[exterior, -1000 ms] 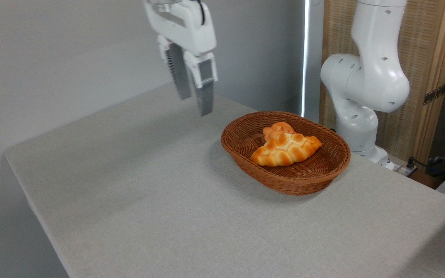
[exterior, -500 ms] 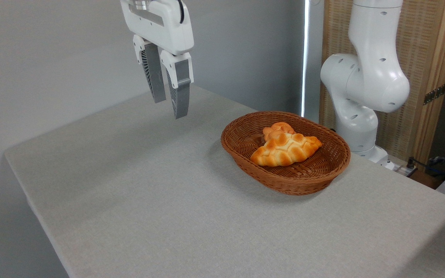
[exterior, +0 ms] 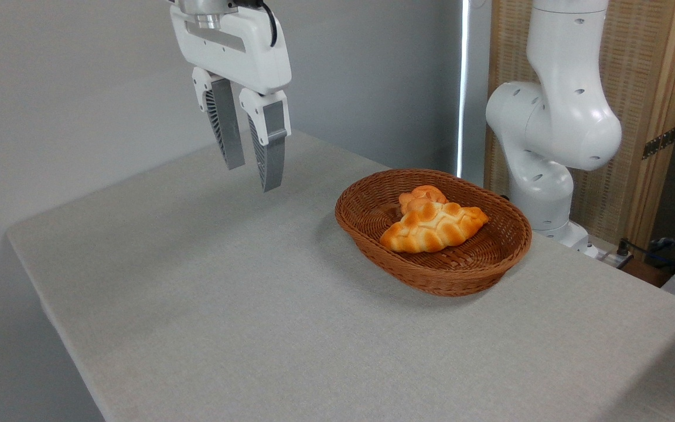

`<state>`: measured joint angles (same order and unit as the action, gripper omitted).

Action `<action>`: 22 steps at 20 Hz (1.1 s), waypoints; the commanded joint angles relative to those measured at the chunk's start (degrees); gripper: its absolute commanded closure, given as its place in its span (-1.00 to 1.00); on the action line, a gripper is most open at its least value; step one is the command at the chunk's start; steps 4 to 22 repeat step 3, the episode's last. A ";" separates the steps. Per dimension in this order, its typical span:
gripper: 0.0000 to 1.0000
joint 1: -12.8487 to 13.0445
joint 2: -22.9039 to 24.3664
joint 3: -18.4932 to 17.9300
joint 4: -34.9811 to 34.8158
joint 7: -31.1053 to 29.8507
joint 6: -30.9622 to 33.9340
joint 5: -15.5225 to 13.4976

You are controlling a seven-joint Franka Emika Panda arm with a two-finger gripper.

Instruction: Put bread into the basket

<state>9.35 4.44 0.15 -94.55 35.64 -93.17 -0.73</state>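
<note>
Hanging above the far left part of the table (exterior: 208, 305), the gripper (exterior: 251, 177) is pointing its two grey ribbed fingers (exterior: 224, 130) downward with a wide gap showing between them and nothing in that gap. It is holding nothing and is staying clear of the cloth-covered surface, well apart from the basket (exterior: 507, 258) to its right. A black cable is running along the top of the white gripper housing.

Lying inside the basket, the bread (exterior: 433, 228) is stretching across the middle of the weave, one pointed end aiming toward the near left rim and the other toward the right. A bun (exterior: 420, 198), small, round and knotted, is sitting just behind the bread at the far side of the basket, touching it or nearly so. The basket itself is resting flat on the right half of the table.

Behind the basket the arm (exterior: 554, 123) is rising from its base at the far right edge of the table, in front of a woven screen (exterior: 636, 88) with a wooden frame
</note>
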 commanded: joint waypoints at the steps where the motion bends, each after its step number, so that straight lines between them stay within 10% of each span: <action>1: -1.00 0.15 -1.28 -0.41 2.27 -0.83 0.01 0.64; 22: -1.00 0.06 -1.28 -0.50 2.27 -0.66 0.18 0.73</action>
